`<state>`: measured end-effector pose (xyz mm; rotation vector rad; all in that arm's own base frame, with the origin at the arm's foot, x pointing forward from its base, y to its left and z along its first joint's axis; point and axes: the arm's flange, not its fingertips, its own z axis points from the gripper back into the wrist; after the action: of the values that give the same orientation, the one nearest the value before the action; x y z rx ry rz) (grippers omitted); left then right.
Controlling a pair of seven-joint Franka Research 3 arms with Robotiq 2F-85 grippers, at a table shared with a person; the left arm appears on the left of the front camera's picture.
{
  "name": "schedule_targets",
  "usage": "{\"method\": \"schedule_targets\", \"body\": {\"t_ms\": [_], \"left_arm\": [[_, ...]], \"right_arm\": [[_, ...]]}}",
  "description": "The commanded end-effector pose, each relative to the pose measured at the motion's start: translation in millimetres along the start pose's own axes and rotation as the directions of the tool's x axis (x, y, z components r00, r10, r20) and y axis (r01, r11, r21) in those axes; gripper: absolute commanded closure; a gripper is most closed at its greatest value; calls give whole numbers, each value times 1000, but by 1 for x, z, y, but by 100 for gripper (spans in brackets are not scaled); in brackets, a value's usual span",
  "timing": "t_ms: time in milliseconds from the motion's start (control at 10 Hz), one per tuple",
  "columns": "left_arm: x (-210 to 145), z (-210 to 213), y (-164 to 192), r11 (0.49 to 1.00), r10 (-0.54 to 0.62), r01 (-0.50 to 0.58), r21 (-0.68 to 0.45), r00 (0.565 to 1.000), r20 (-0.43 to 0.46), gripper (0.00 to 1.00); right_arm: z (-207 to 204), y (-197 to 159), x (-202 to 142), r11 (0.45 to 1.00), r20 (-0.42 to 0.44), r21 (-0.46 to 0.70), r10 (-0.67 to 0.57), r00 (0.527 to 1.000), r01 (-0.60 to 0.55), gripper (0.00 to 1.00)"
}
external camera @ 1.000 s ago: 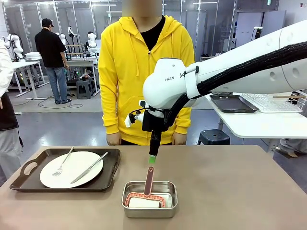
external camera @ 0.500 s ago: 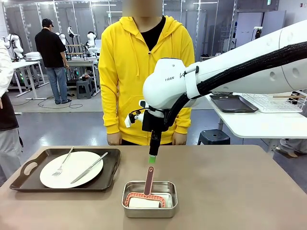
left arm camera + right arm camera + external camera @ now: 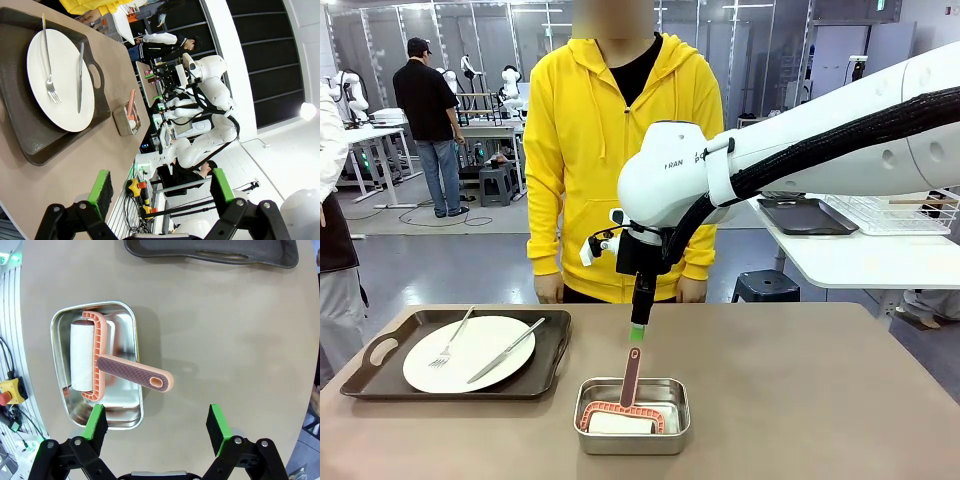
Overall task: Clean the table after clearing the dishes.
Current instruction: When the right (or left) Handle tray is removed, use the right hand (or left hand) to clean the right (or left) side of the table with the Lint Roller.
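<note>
Front view: the right gripper [image 3: 638, 333] hangs point-down just above the handle [image 3: 631, 376] of the roller [image 3: 620, 422], which leans out of the steel pan [image 3: 665, 432]. It is holding still, open and empty. The plate [image 3: 470, 372] with fork [image 3: 450, 345] and knife [image 3: 507, 349] sits on its tray [image 3: 552, 345] at the left of the table [image 3: 820, 400], not yet cleared.

Left wrist view: the left gripper [image 3: 161, 187] is spread wide and holds nothing, held back from the tray.

Right wrist view: the jaws are released, with the handle tip ahead between them.

Robotics lab: large white jointed robot arm [image 3: 820, 140] reaching in from three o'clock; small white metal-framed workbenches [image 3: 382, 132] laden with gear at ten o'clock, on bare grey floor [image 3: 450, 265] strewn with loose black cables [image 3: 395, 215]; yellow emergency-stop box with red button [image 3: 10, 388] at eight o'clock, right wrist view.
</note>
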<state>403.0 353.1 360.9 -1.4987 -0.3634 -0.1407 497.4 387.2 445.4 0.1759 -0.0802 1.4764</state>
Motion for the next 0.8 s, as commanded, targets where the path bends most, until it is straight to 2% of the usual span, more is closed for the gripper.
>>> {"method": "schedule_targets", "body": {"t_ms": [0, 100, 200, 300, 500, 600, 700], "left_arm": [[-4, 1, -2, 1000, -2, 2, 8, 1000, -1, 0], [-4, 1, -2, 1000, -2, 2, 8, 1000, -1, 0], [-4, 1, -2, 1000, -2, 2, 8, 1000, -1, 0], [-4, 1, -2, 1000, -2, 2, 8, 1000, -1, 0], [-4, 1, -2, 1000, -2, 2, 8, 1000, -1, 0], [-4, 1, -2, 1000, -2, 2, 8, 1000, -1, 0], [-4, 1, -2, 1000, -2, 2, 8, 1000, -1, 0]], "right_arm": [[17, -4, -1, 997, 101, 53, -67, 993, 62, 0], [35, -10, -13, 972, 252, 194, -177, 951, 130, 0], [44, -18, -35, 936, 303, 268, -308, 902, 230, 0], [50, -19, -56, 892, 373, 395, -374, 849, 220, 0], [32, -27, -115, 785, 443, 563, -550, 708, 258, 0], [31, -32, -158, 726, 478, 648, -623, 619, 230, 0], [26, -34, -192, 667, 479, 716, -686, 548, 208, 0]]}}
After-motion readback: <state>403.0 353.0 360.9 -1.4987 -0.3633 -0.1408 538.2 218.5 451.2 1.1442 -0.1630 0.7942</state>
